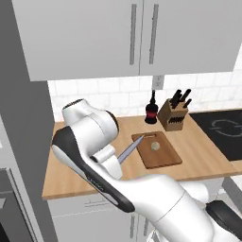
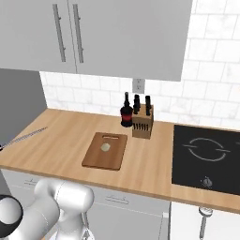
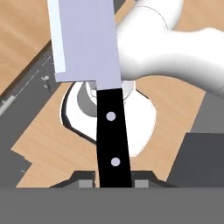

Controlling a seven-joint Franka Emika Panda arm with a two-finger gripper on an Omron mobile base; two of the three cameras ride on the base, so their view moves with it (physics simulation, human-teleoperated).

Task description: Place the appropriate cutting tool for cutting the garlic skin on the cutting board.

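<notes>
Gripper (image 3: 113, 183) fingers clamp the knife (image 3: 111, 131) handle, carrying it above the worktop's left end; next, lower it onto the cutting board (image 1: 163, 155) beside the garlic (image 1: 154, 146)

My arm (image 1: 142, 198) is glossy white, built of fat rounded segments with smooth curved shells; dark charcoal bands and caps mark the joints behind my gripper (image 3: 113, 181), whose two small finger tips are dark grey
</notes>
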